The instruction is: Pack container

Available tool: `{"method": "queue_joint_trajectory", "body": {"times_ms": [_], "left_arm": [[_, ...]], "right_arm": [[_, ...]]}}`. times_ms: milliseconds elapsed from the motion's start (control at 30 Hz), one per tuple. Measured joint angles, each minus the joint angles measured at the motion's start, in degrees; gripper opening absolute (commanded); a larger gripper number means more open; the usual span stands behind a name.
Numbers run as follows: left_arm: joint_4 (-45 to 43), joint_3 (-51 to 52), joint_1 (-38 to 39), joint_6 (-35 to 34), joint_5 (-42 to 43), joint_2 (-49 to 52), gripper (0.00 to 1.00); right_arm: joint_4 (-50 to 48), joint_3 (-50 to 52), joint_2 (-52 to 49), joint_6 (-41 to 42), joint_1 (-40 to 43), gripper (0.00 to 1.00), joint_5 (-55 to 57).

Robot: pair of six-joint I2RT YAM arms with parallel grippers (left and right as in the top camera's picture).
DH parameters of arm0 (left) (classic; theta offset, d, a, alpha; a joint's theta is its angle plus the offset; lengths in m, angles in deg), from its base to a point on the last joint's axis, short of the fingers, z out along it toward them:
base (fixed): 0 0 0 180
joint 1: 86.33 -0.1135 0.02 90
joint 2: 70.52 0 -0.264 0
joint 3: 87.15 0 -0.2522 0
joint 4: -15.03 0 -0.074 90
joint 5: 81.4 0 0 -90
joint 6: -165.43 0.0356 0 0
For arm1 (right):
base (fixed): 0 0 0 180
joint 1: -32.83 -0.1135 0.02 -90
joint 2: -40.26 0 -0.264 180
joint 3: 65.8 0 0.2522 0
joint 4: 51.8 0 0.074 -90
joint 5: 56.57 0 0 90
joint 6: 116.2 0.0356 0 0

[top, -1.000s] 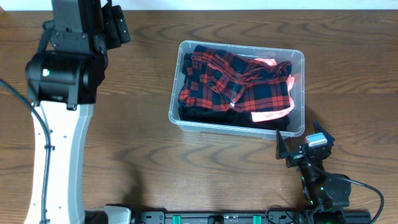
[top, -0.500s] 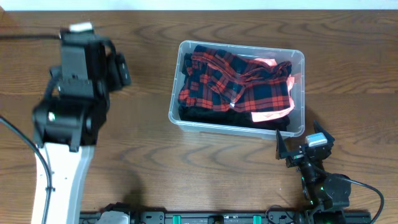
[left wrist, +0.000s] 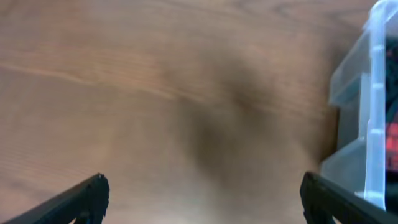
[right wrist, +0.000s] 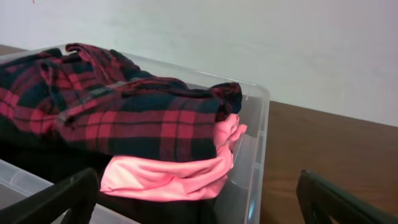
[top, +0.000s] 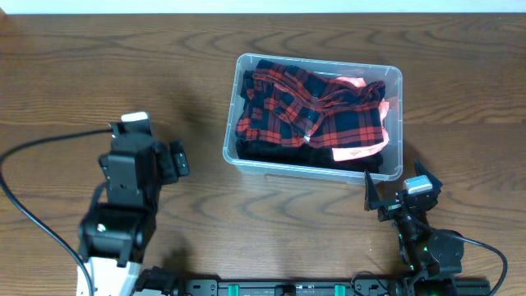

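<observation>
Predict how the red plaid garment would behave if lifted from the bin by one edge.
Probably floppy: the plaid garment lies in crumpled folds, so it would likely drape. It may drag the pink cloth tucked beneath it.

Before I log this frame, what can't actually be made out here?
The container base: covered by the plaid garment, pink garment and black garment in the overhead and right wrist views.
The black garment: mostly buried beneath the other two in both views; its type is unclear.
Left wrist view: blurred, and its right edge cuts off all but one container corner.
</observation>
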Motion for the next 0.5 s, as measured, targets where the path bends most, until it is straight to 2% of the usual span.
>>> {"method": "queue_joint_trajectory", "body": {"times_ms": [333, 500], "left_arm": [[-22.77, 21.4, 0.0, -0.15, 7.45, -8.9, 0.98], [-29.42, 29.75, 0.0, -0.24, 10.78, -12.85, 0.98]], "right_arm": [[-0.02, 0.0, 0.0, 0.0, 0.0, 0.99, 0.0], [0.0, 0.0, 0.0, 0.0, 0.0, 0.99, 0.0]]}}
